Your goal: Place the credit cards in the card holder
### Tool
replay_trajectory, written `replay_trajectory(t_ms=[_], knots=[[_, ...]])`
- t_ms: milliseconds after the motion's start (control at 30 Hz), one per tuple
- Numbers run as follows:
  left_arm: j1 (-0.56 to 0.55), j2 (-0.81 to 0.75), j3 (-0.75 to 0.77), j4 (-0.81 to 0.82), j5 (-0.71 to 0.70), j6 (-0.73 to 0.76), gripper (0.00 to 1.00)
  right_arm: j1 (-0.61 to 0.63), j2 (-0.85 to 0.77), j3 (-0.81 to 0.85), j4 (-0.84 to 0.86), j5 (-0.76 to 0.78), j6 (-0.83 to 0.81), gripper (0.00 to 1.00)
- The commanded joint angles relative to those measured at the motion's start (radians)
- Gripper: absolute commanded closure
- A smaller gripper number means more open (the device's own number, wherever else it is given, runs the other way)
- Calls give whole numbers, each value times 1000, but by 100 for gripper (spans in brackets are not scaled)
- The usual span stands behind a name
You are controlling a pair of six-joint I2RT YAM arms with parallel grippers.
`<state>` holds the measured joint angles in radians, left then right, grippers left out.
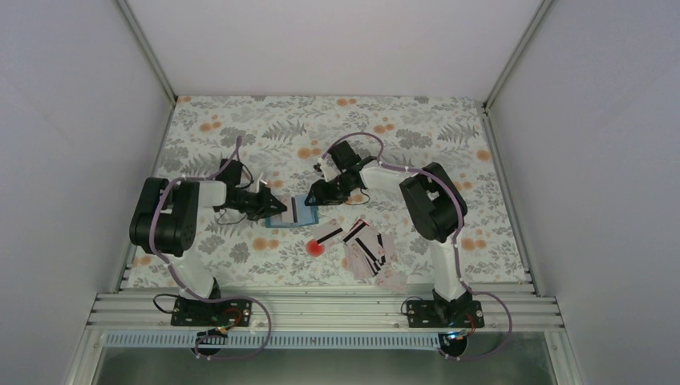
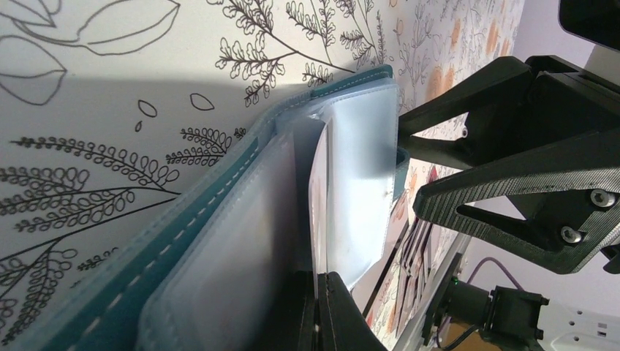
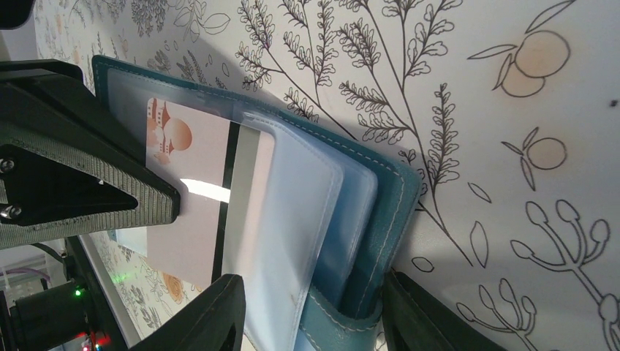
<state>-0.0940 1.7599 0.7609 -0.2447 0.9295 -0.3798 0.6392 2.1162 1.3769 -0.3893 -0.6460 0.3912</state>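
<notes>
Card part-way into holder: insertion step.
Left gripper [image 2: 319, 294] pinched shut on card [image 3: 186, 212], which is half inside a clear sleeve. Right gripper [image 3: 314, 322], half closed, clamps holder [image 3: 391, 190] mid-table. Next: push card straight home, probably without buckling sleeve. Loose cards [image 1: 367, 250] lie nearby.

Right wrist view: card [image 3: 186, 197] half under cloudy sleeve of card holder [image 3: 387, 212], whose lower end runs off frame. Base of left gripper [image 2: 319, 311] cut at left edge. Print on loose cards [image 1: 369, 253] too small to read.
</notes>
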Motion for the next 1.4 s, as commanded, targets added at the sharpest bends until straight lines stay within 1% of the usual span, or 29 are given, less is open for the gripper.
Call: replay_trajectory(t_ms=[0, 700, 800, 867, 1033, 1167, 1300, 1367], knots=[[-21, -13, -17, 24, -41, -19, 98, 16, 99, -49, -74, 78, -3, 51], [-95, 5, 19, 29, -89, -74, 97, 23, 84, -75, -48, 72, 8, 51], [-109, -1, 39, 4, -118, -88, 90, 24, 83, -76, -43, 71, 10, 51], [-115, -6, 45, -8, -133, -97, 83, 24, 81, -80, -40, 69, 9, 51], [-128, -12, 65, -57, -187, -115, 76, 24, 76, -89, -30, 66, 12, 51], [-142, -8, 98, -104, -216, -115, 75, 25, 75, -95, -24, 63, 14, 51], [-165, -2, 146, -160, -259, -107, 68, 25, 75, -97, -16, 60, 15, 51], [-176, 6, 167, -184, -278, -108, 67, 25, 74, -97, -12, 56, 15, 51]])
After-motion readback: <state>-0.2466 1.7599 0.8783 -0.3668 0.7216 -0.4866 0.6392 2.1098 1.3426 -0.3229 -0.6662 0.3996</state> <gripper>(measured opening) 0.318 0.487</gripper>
